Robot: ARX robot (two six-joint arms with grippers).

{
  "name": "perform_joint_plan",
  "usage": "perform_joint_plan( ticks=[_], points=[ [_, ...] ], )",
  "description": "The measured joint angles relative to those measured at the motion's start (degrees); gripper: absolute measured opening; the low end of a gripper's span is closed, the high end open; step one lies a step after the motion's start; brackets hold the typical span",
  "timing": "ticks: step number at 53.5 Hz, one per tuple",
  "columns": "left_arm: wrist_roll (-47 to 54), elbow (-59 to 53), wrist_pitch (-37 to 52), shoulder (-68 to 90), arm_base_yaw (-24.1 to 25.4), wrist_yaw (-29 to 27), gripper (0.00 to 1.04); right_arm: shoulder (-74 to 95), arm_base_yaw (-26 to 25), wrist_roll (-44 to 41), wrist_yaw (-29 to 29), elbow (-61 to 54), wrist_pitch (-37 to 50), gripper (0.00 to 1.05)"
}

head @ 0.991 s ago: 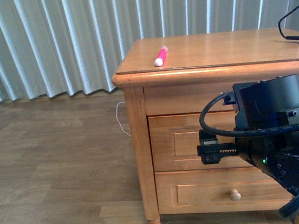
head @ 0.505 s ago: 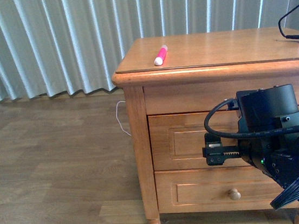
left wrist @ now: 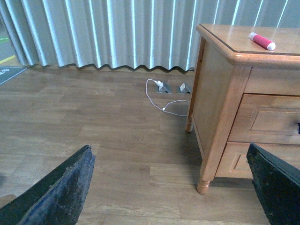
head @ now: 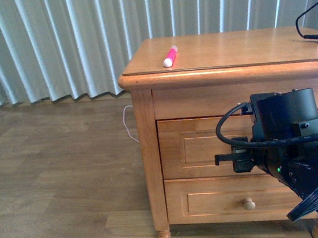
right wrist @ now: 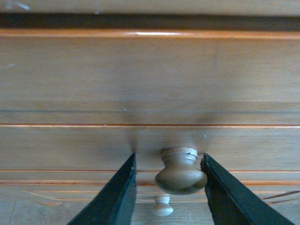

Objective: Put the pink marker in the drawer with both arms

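Right gripper [right wrist: 168,158] has closed in on the drawer [right wrist: 150,89]: knob [right wrist: 181,172] now sits dead ahead between my spread fingers [right wrist: 119,192], low centre of wrist frame, not clamped yet.

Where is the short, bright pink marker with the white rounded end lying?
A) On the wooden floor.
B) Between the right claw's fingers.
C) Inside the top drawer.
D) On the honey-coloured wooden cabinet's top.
D: the pink marker lies on the cabinet's top, near its left edge, while the right claw only flanks the round wooden knob of the top drawer.
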Motion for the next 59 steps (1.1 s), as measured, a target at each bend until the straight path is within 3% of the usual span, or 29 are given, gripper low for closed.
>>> perform_joint_plan(
  ticks=[8,34,59],
  points=[
    [0.0,0.0,0.0,0.0,0.0,0.0,0.98,0.0,-0.4,-0.2,0.1,-0.3,0.0,0.24],
    [0.0,0.0,0.0,0.0,0.0,0.0,0.98,-1.5,-1.0,-0.3,-3.0,-3.6,1.4,0.22],
    [0.0,0.0,0.0,0.0,0.0,0.0,0.98,-14.6,0.2,2.1,-6.7,-26.4,7.3,0.22]
  ],
)
